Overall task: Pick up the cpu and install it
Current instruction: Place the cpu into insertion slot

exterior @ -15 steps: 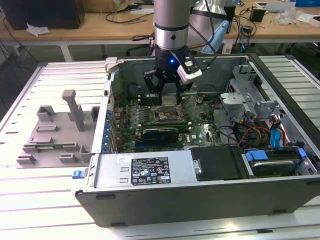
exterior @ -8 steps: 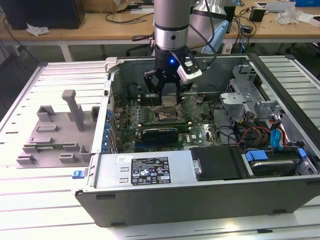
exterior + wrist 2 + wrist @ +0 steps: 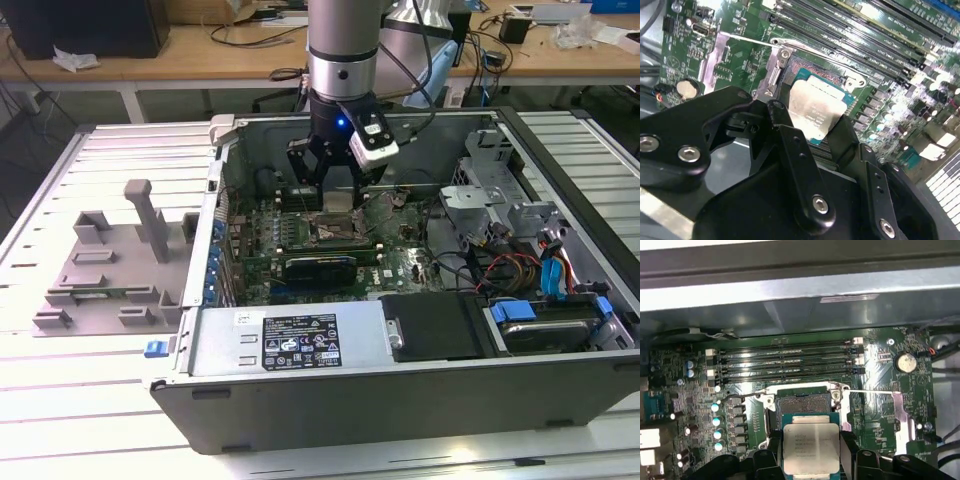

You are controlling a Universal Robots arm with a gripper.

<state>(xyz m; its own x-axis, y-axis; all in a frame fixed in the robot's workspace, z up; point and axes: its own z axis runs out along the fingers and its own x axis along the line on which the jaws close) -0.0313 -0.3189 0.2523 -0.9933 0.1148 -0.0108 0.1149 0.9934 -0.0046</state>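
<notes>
My gripper hangs inside the open computer case, shut on the cpu. In both wrist views the cpu shows as a flat silver square with a thin green edge, level, with a black finger against one side and the other finger against the opposite side. It is held a little above the motherboard socket, whose metal frame stands open. In the first wrist view the cpu overlaps the socket's near edge and only a far strip of the socket's dark pin field lies bare.
The case's metal wall rises close behind the socket. Memory slots run between the wall and the socket. A thin lever, capacitors, a coin battery, a drive cage with cables, and a grey fixture outside the case are also around.
</notes>
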